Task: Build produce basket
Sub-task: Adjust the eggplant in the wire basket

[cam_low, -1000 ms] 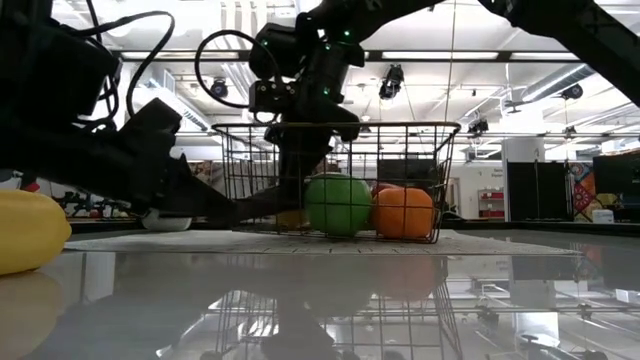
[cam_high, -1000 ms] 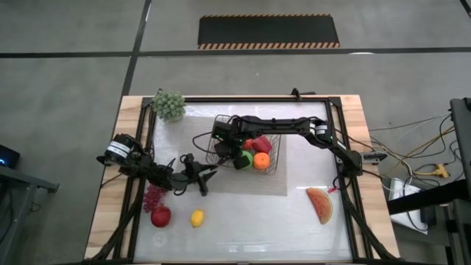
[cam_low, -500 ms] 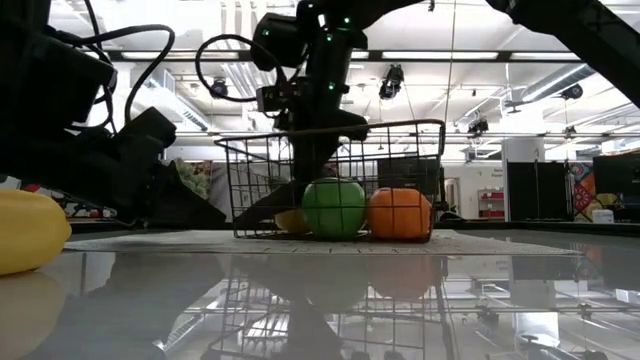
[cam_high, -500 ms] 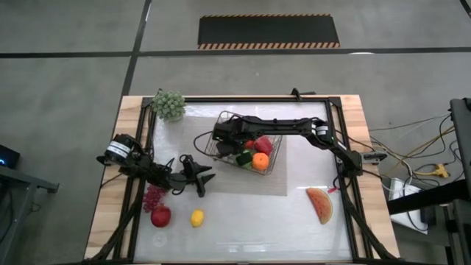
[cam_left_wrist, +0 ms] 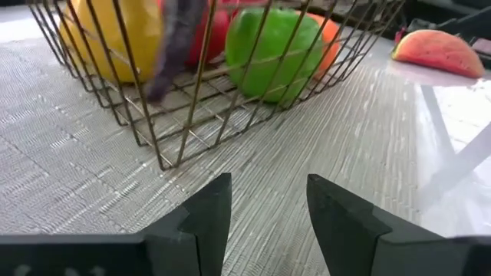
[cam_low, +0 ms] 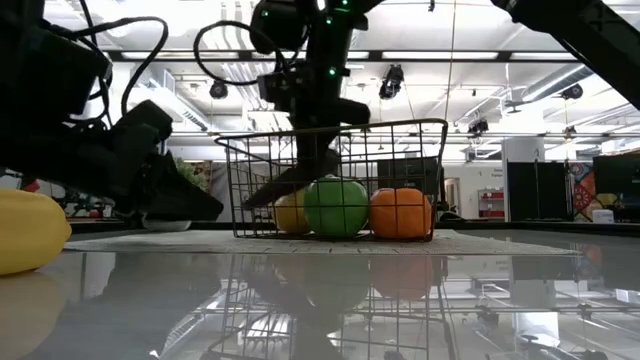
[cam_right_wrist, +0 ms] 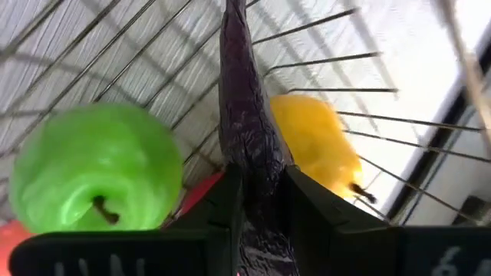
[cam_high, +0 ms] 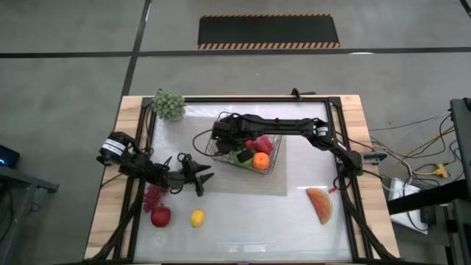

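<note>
Basket point(cam_high: 246, 151) on mat at tabletop centre, holding green fruit point(cam_right_wrist: 96, 172), orange point(cam_low: 400, 212), yellow pear point(cam_right_wrist: 314, 146). Right gripper point(cam_right_wrist: 257, 201) inside basket, clenched on purple eggplant point(cam_right_wrist: 247, 130), long axis pointing down toward basket floor, between green fruit and pear. Left gripper point(cam_left_wrist: 265, 207) released, just beside basket, waiting.

Illumination is even and diffuse in the high view; my arms cast only faint shadows on the surface point(cam_high: 243, 221). In the low view, ceiling light strips point(cam_low: 440, 55) behind my arms render them as near-black silhouettes. The glossy surface mirrors the basket point(cam_low: 335, 180) and the fruit in soft, smeared reflections. The yellow fruit point(cam_low: 25, 232) at the near edge is out of focus. In the left wrist view, the purple piece is blurred, and glare whitens the surface near the watermelon slice point(cam_left_wrist: 437, 52). In the right wrist view, the purple piece point(cam_right_wrist: 245, 130) is fairly sharp and the background is overexposed.
</note>
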